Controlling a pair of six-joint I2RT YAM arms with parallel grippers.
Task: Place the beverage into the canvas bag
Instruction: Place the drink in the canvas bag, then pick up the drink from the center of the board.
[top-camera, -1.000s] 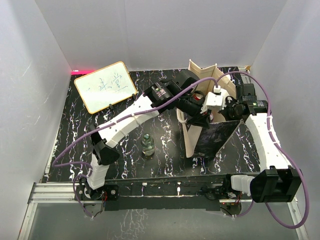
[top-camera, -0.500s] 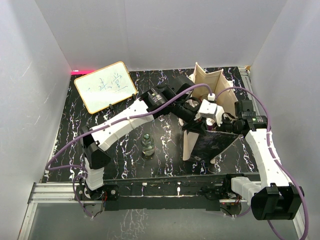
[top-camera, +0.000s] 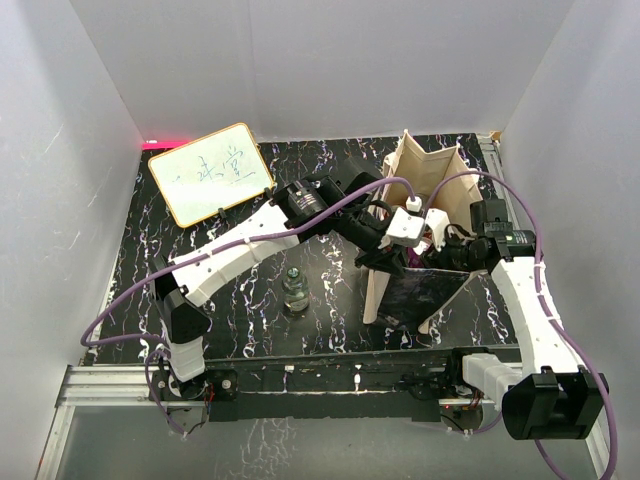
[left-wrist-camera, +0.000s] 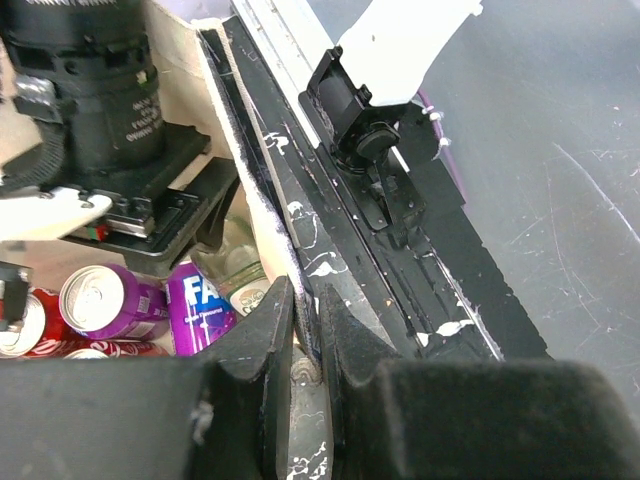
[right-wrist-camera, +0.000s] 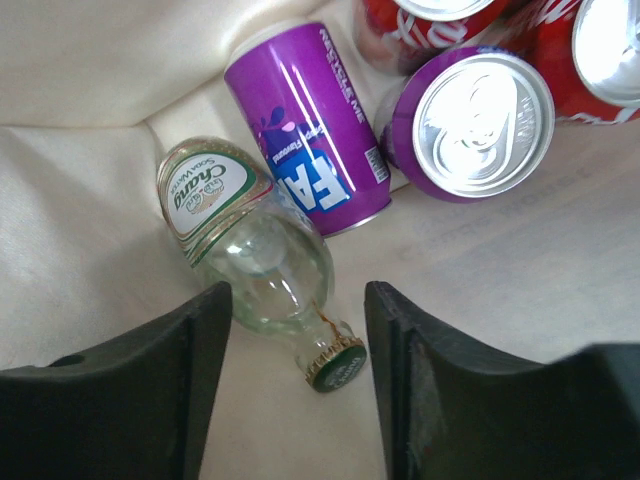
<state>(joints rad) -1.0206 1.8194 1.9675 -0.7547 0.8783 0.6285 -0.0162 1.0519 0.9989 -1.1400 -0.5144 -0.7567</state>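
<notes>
Inside the bag (top-camera: 425, 172), which stands open on the right of the black marbled table (top-camera: 250, 320), a clear glass bottle (right-wrist-camera: 262, 255) lies on its side on the beige canvas floor. Its green-and-gold cap points toward the right wrist camera.

The right fingers (right-wrist-camera: 205, 345) hang above the bottle, spread well apart with one on each side of the neck end, and they hold nothing. The bottle's labelled body touches a purple can (right-wrist-camera: 310, 130) that also lies flat. A second purple can (right-wrist-camera: 485, 120) stands upright just beside it, and red cans (right-wrist-camera: 600, 50) are packed behind.

The left fingers (left-wrist-camera: 283, 315) are pinched tight on the bag's rim, where the pale canvas meets the black panel. The same cans and bottle show past that edge in the left wrist view, under the right arm's wrist.

From above, both arms meet at the bag. The left arm reaches across the table to the bag's left edge, and the right arm dips into its mouth.

A second bottle (top-camera: 295, 290) stands upright on the table, left of the bag and well apart from it. A whiteboard (top-camera: 212, 172) with handwriting on it sits at the far left.
</notes>
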